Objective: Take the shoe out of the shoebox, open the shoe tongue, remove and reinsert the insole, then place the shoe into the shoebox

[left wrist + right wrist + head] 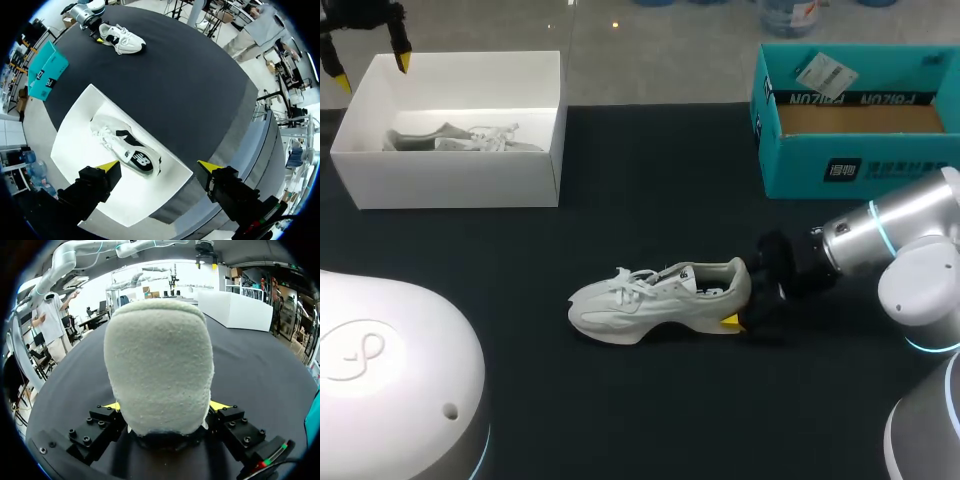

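Note:
A white sneaker (655, 300) lies on its sole on the black table, toe to the left; the left wrist view shows it far off (125, 41). My right gripper (740, 296) comes in from the right and is shut on its heel. That padded heel (160, 365) sits between the two yellow tips, which press on it from both sides. A second sneaker (450, 137) lies inside the white shoebox (450, 185) at the back left. High over that box's left end hangs my left gripper (368, 66), open and empty, with the boxed sneaker (127, 150) below it.
A teal shoebox (850, 165) with a cardboard-brown inside stands at the back right, close behind my right arm (890, 235). The white housing of my left arm (390, 380) covers the front left corner. Black table (650, 190) lies bare between the two boxes.

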`<action>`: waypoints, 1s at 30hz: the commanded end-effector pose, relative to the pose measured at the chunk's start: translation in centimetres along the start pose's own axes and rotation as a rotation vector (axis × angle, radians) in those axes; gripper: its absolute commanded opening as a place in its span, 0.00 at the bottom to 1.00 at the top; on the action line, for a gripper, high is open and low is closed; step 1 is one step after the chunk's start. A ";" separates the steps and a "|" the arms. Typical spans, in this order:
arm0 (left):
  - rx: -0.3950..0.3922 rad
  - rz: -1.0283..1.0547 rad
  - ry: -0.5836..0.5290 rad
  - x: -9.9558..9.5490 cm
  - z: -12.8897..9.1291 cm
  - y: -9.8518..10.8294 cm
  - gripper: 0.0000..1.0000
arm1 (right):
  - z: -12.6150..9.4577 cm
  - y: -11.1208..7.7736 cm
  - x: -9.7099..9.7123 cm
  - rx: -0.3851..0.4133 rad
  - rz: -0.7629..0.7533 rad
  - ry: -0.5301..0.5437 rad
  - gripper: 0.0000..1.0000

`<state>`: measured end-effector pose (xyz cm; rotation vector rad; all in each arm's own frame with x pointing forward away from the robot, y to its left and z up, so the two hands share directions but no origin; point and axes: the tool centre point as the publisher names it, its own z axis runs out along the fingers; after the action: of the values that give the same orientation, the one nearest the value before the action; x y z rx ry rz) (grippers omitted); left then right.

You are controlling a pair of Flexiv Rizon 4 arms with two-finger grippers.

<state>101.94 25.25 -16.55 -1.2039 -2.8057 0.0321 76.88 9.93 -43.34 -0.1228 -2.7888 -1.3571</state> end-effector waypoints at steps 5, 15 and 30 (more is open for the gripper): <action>-0.013 -0.127 0.012 0.0 0.2 -0.6 1.00 | 0.7 -0.3 0.2 0.000 0.000 -0.002 0.00; 0.010 -0.194 0.027 0.0 0.3 -1.2 1.00 | 0.7 -0.3 0.2 0.000 0.000 -0.002 0.00; 0.090 -1.002 -0.030 0.2 2.4 -6.2 1.00 | 0.7 -0.3 0.2 0.000 0.000 -0.002 0.00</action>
<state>97.98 21.72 -17.72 -0.3076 -2.9681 0.1174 76.88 9.93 -43.34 -0.1227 -2.7887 -1.3568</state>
